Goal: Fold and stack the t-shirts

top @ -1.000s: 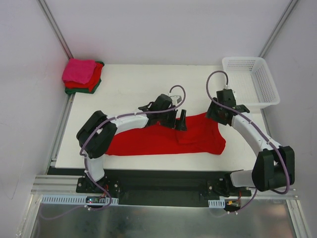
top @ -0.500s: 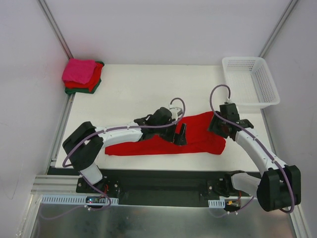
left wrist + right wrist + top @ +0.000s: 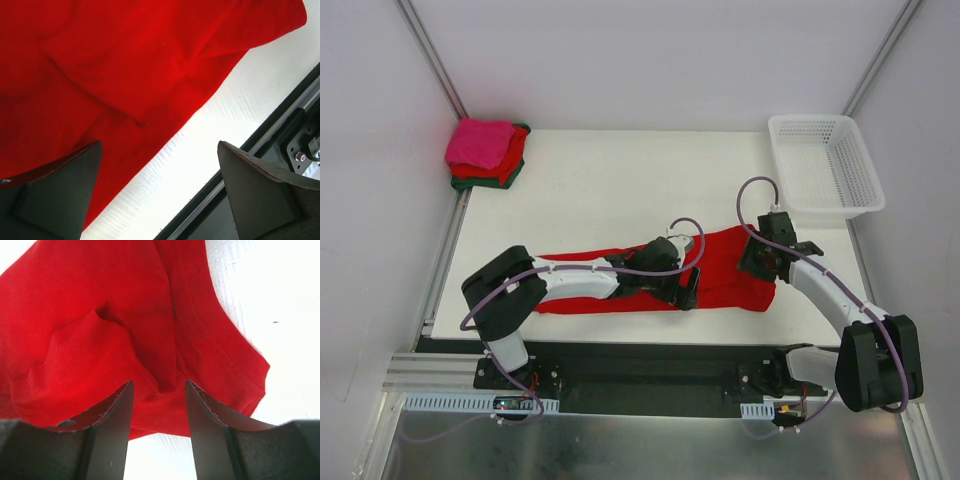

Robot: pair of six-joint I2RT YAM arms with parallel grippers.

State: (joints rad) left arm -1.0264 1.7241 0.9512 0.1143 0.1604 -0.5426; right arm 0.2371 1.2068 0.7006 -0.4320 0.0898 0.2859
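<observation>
- Along the near edge of the white tabletop (image 3: 600,190) lies the bright red cloth t-shirt (image 3: 720,265), folded into a long band running left to right.
- Your left gripper (image 3: 159,143) sits low over the band's near hem. Its jaws are released and spread wide, one over the cloth and the other past the hem, and they hold nothing.
- Your right gripper (image 3: 159,382) is at the shirt's right end. Its jaws are partly closed astride a raised ridge of red cloth, but you cannot tell whether they pinch it.
- In the far left corner sits the stack of folded t-shirts (image 3: 485,160), hot pink on top, red beneath, dark green lowest.
- At the far right corner stands the white plastic lattice basket (image 3: 810,119).
</observation>
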